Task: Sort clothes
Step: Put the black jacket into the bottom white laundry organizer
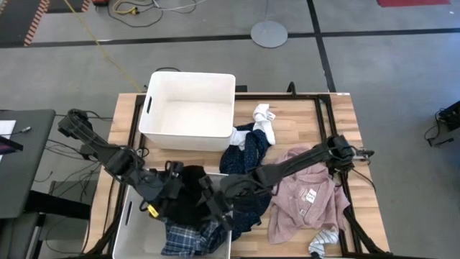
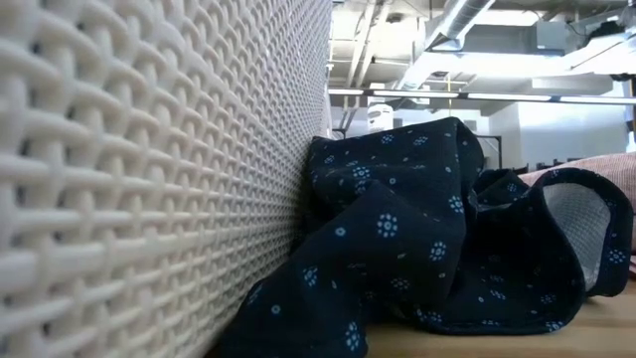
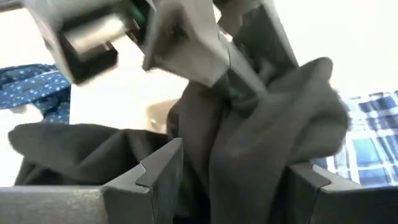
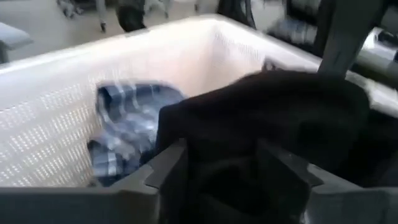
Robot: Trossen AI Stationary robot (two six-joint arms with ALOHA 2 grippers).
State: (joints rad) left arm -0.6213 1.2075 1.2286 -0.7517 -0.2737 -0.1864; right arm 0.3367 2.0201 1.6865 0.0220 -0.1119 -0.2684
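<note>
Over the near bin (image 1: 122, 230) at the worktop's front-left corner, both grippers meet on one black garment (image 1: 188, 193). Two white bins stand on the worktop: this one, and a second, empty bin (image 1: 188, 111) at the back-left. The left gripper (image 1: 172, 188) and the right gripper (image 1: 214, 200) sit at opposite sides of the bunched black cloth, which hangs above the near bin. In each wrist view the dark fabric fills the gap between that arm's two fingers, so each claw stands partly apart with the black garment (image 3: 261, 137) between its fingers; whether either one truly clamps it cannot be told. One blue-white plaid shirt (image 1: 188, 239) lies inside the near bin, beneath the black piece. One navy dotted piece (image 1: 248, 162) sprawls at the worktop's middle, pressed against the near bin's woven wall (image 2: 149, 169) in the low view. One pale pink shirt (image 1: 309, 194) lies spread toward the front-right. White socks (image 1: 264, 121), apparently a pair, rest beside the back bin's right wall, and one striped sock (image 1: 323, 241) lies at the front edge, just below the pink shirt.
</note>
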